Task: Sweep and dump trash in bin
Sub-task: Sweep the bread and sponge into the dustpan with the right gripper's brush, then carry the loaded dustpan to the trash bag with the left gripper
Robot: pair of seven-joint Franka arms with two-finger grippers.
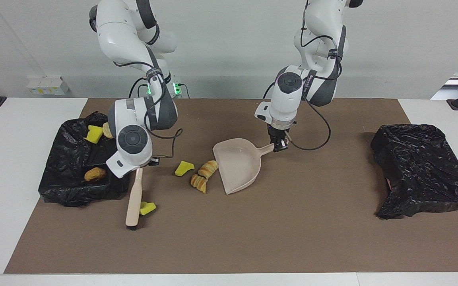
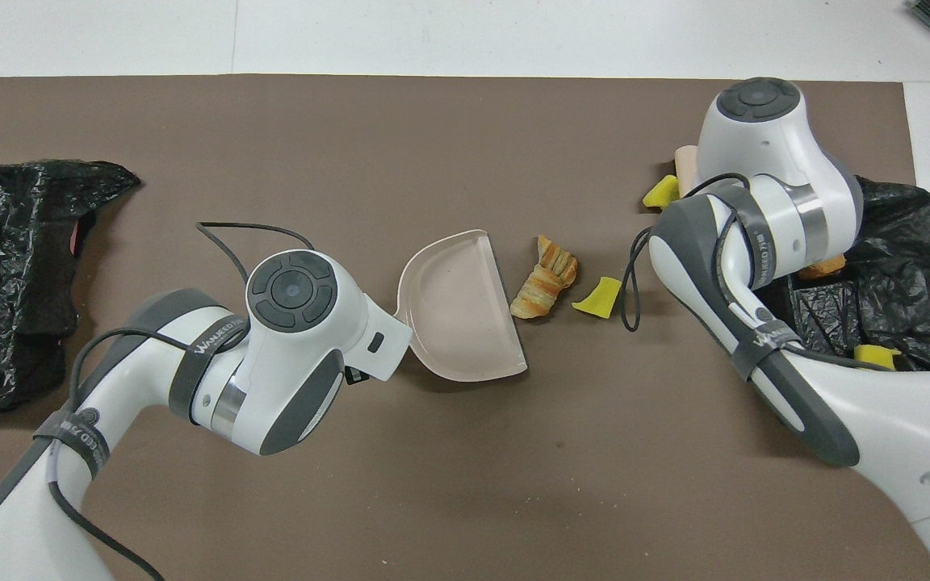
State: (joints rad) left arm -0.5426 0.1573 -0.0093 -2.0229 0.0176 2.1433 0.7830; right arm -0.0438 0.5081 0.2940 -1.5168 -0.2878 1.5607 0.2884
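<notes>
My left gripper [image 1: 279, 147] is shut on the handle of the beige dustpan [image 1: 237, 165], which rests on the brown mat with its mouth toward the right arm's end. Just off its mouth lie two bread-like lumps [image 1: 203, 176] and a yellow sponge scrap [image 1: 184, 168]. My right gripper [image 1: 143, 163] is shut on the beige brush [image 1: 134, 198], whose bristles touch the mat beside another yellow scrap [image 1: 147, 207]. In the overhead view the dustpan [image 2: 457, 315], the lumps [image 2: 544, 282] and a scrap [image 2: 601, 297] show; both grippers are hidden under their wrists.
An open bin lined with a black bag [image 1: 70, 178] at the right arm's end holds a yellow scrap [image 1: 94, 134], a tan lump [image 1: 108, 129] and an orange lump [image 1: 95, 173]. A bulky bin covered in black plastic [image 1: 424, 171] stands at the left arm's end.
</notes>
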